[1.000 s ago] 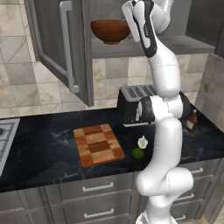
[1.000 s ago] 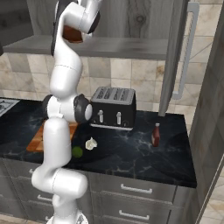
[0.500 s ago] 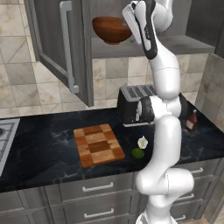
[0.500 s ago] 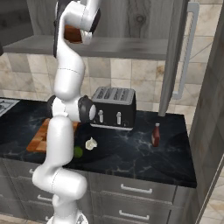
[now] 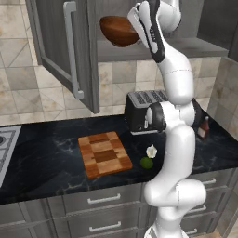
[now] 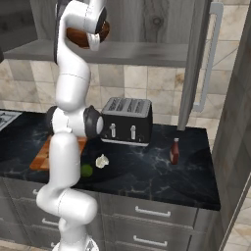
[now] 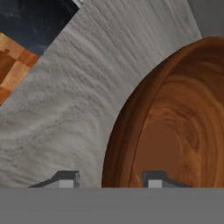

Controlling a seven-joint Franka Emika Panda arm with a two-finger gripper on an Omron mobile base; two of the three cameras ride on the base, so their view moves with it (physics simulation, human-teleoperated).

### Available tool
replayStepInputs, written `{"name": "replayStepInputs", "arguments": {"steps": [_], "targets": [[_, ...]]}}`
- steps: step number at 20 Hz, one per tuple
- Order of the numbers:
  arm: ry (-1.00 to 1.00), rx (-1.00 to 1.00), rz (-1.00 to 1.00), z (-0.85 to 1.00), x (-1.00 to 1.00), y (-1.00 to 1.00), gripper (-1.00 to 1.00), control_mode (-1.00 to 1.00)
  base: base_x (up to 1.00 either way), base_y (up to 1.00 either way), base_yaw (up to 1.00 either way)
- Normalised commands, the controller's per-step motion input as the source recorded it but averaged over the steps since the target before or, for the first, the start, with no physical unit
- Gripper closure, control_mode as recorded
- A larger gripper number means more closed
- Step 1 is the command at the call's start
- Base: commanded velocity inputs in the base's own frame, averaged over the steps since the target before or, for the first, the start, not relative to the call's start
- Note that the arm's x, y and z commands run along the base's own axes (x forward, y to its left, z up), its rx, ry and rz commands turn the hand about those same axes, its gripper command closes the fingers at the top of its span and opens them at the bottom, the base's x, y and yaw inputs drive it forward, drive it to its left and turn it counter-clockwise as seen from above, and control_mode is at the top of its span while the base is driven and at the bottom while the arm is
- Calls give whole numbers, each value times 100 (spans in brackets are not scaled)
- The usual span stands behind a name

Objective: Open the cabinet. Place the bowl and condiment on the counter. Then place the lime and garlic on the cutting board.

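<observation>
The reddish-brown wooden bowl (image 5: 117,30) hangs tilted just above the open cabinet's shelf (image 5: 186,46). My gripper (image 5: 137,33) is shut on its rim; in the hand view the rim (image 7: 119,140) runs between my fingertips (image 7: 65,179). Behind my arm, part of the bowl (image 6: 78,37) still shows. The condiment bottle (image 5: 203,128) stands on the black counter (image 5: 46,158) to the right of the toaster. Garlic (image 5: 151,151) and lime (image 5: 147,162) lie on the counter just right of the checkered cutting board (image 5: 104,153).
The cabinet's left door (image 5: 69,51) swings out over the counter, and its right door (image 6: 196,63) stands open too. A black toaster (image 5: 144,109) sits at the back under the shelf. A stove corner (image 5: 4,144) is at the far left. Drawers (image 5: 102,200) run below.
The bowl has risen slightly off the shelf and tipped in my grip. Everything on the counter stays where it was.
</observation>
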Motion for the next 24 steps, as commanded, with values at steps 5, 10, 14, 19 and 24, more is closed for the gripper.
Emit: {"name": "replayStepInputs", "arguments": {"steps": [5, 10, 14, 19, 24], "targets": [[1, -2, -1, -10, 2, 1, 100, -100, 0, 0, 0], [-1, 1, -3, 6, -21, -2, 100, -100, 0, 0, 0], [-9, 12, -3, 33, -80, -17, 100, -100, 0, 0, 0], [-7, 15, -2, 11, -100, -41, 100, -100, 0, 0, 0], [-4, 1, 0, -36, -100, -58, 100, -100, 0, 0, 0]]}}
